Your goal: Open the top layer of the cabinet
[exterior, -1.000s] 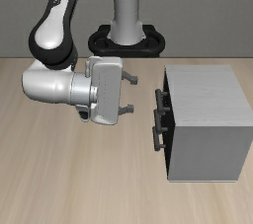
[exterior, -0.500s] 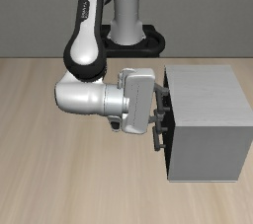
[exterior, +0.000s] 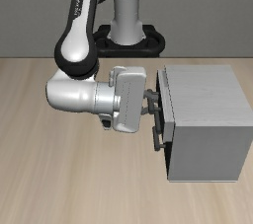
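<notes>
The cabinet (exterior: 206, 105) stands on the table (exterior: 59, 184) at the exterior view's right. Its front face is turned toward the exterior view's left, and dark handles (exterior: 159, 131) stick out from that face. The gripper (exterior: 154, 107) is right at this face, at the upper end of the handle group, and the arm (exterior: 79, 95) lies almost horizontal behind it. The gripper's fingers can be seen at the place of contact, and it looks clenched on a handle. I judge the cabinet to be a stiff and rather heavy box that should stay in place during a pull. The top layer is probably a drawer that slides straight out toward the exterior view's left, with some friction but little weight. The handle looks like a thin, rigid bar, hard and perhaps a little slippery. The best hold is therefore around its middle, gripped from 2 sides, so that the drawer does not twist in its guides. The pull should go in line with the drawer and not sideways. I count 1 cabinet, 1 arm and 1 gripper. The handles are 3, one above another. The top layer is already a little open.
</notes>
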{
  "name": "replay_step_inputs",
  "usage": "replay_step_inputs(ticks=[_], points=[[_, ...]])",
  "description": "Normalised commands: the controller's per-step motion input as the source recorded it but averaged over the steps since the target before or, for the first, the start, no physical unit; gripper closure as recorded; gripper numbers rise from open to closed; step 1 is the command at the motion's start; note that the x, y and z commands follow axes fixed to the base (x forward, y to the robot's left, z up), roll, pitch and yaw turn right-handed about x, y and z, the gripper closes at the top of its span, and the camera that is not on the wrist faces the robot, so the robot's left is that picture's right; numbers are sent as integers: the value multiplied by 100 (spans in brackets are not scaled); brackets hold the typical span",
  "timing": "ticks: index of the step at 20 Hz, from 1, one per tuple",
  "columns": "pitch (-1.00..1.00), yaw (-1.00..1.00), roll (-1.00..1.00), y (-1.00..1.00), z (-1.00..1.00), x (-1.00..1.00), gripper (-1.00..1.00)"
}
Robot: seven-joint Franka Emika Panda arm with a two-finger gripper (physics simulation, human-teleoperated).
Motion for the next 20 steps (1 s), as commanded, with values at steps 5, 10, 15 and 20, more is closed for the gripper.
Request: replay_step_inputs(ticks=[5,10,15,20], points=[[0,0,0,-100,0,0,100],[0,0,0,-100,0,0,100],[0,0,0,-100,0,0,100],[0,0,0,-100,0,0,100]])
